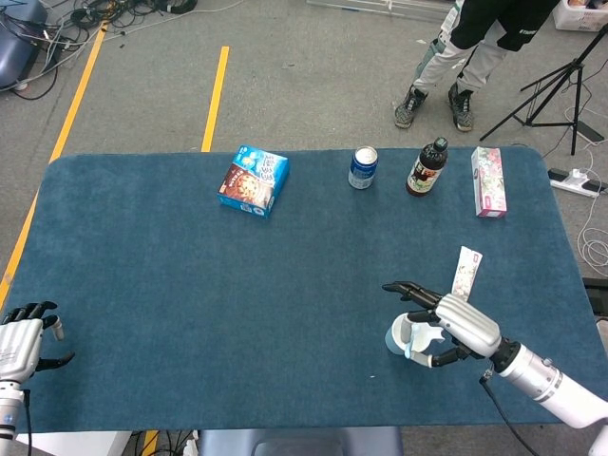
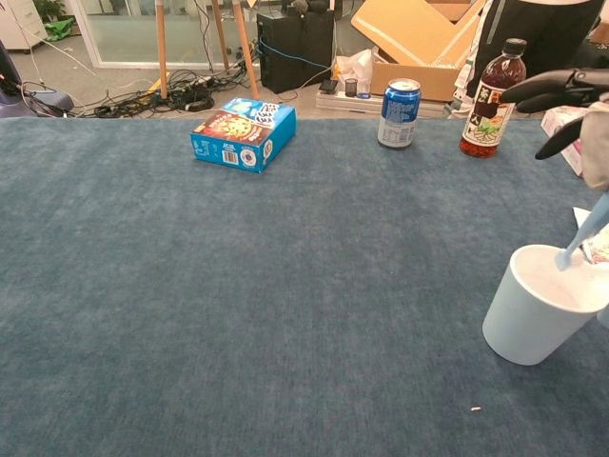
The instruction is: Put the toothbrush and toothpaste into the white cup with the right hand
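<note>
A blue desk [image 1: 190,285] is seen from above in the head view. Near its right front, the right hand [image 1: 454,331] is held over the white cup [image 1: 401,337] with a light-blue toothbrush [image 2: 586,233] pinched in it and the other fingers stretched out to the left. The chest view shows what is hidden from above — the brush slants down, its lower end just over the rim into the cup's mouth, and the cup itself stands upright.

The toothpaste [image 1: 466,272], in a long pale box, lies flat on the desk just behind the hand; only its corner is caught at the chest view's right edge.

The left hand [image 1: 21,342] appears only in the head view — at the desk's front left corner, holding nothing, fingers apart.

Along the far edge stand a snack box [image 1: 253,180], a blue can [image 1: 363,167], a dark bottle [image 1: 427,167] and a floral box [image 1: 487,180].
</note>
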Tool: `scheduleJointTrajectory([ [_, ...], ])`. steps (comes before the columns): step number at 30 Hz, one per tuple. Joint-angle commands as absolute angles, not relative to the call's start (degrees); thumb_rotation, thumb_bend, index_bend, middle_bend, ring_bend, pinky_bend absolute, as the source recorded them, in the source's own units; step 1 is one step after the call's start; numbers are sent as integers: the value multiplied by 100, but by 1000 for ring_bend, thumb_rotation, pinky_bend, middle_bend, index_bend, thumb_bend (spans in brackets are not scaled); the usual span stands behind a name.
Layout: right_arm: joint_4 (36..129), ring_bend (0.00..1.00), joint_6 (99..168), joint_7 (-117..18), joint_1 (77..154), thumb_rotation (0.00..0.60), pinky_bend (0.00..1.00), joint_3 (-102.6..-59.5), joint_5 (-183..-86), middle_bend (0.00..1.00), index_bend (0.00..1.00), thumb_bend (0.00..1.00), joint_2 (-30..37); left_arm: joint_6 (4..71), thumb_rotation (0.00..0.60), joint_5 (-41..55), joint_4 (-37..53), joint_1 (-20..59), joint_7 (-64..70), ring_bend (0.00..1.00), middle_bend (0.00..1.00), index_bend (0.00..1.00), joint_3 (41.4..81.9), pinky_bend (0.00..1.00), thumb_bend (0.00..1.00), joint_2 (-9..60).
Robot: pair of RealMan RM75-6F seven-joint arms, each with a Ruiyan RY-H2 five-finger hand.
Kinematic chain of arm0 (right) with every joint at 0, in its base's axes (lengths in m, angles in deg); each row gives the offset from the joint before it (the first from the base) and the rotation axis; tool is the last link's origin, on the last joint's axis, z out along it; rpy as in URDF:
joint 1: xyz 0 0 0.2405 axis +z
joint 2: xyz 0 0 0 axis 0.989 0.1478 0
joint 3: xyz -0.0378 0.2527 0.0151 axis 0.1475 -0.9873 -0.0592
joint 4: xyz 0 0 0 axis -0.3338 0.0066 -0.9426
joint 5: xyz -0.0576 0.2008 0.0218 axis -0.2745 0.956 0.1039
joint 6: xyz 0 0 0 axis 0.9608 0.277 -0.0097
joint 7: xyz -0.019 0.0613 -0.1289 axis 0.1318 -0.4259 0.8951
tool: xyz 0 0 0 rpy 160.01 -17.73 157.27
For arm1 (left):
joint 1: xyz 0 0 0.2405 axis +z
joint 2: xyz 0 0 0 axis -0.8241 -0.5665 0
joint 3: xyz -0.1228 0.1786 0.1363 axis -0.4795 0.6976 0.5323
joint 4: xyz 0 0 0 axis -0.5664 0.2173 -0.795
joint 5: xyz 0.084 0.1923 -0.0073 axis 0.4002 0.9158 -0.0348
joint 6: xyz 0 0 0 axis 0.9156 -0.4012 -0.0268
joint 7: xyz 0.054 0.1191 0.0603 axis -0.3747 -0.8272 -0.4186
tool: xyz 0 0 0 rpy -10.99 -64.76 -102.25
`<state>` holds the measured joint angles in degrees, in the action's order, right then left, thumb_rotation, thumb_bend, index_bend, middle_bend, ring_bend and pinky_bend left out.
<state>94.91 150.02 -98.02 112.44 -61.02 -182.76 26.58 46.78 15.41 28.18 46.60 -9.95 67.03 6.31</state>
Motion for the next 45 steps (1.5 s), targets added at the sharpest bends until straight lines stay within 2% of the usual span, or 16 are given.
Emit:
scheduleJointTrajectory([
  [1, 9201, 0, 15129, -10331, 11270, 600, 217, -6028, -18336, 96, 635, 253, 2459, 4669, 600, 1535, 2816, 4656, -992, 189, 251, 589, 6701, 197, 0, 628],
  [14, 8140, 0, 15322, -11332, 11223, 600, 217, -5855, -18304, 97, 635, 253, 1840, 4686, 600, 1550, 2823, 4664, -971, 189, 251, 589, 6704, 197, 0, 617],
  [28, 7301, 0, 15449, -12044, 11099, 600, 217, -5758, -18067, 98, 635, 253, 1470, 4675, 600, 1529, 2818, 4657, -1009, 189, 251, 589, 6705, 197, 0, 632],
  [45, 6756, 0, 15371, -12381, 11069, 600, 217, -5630, -17995, 99, 635, 250, 1191, 4695, 600, 1558, 2832, 4664, -988, 189, 251, 589, 6711, 197, 0, 619],
])
